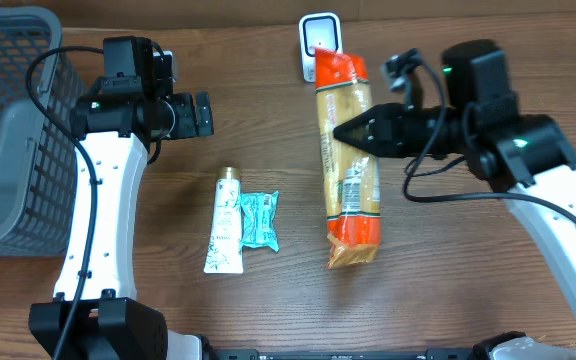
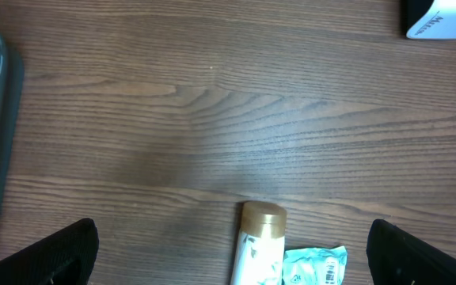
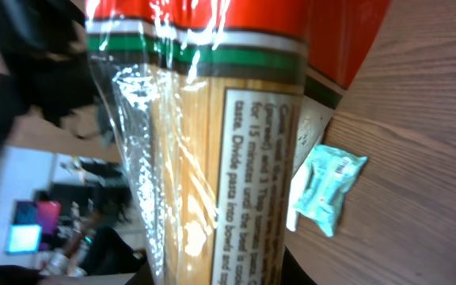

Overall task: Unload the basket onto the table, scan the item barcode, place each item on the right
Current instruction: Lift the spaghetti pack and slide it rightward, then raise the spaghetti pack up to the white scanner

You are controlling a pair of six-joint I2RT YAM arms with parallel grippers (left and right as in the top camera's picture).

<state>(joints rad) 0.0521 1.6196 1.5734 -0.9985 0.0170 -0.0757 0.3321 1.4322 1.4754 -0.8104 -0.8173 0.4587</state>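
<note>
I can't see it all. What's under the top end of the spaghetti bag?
A white scanner pokes out from under the spaghetti bag. Its lower part is covered by the bag.

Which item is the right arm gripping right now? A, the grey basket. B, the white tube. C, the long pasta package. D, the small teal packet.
C: the right arm's jaws are closed on the side of the pasta package, while the white tube and the teal packet lie untouched on the table.
</note>
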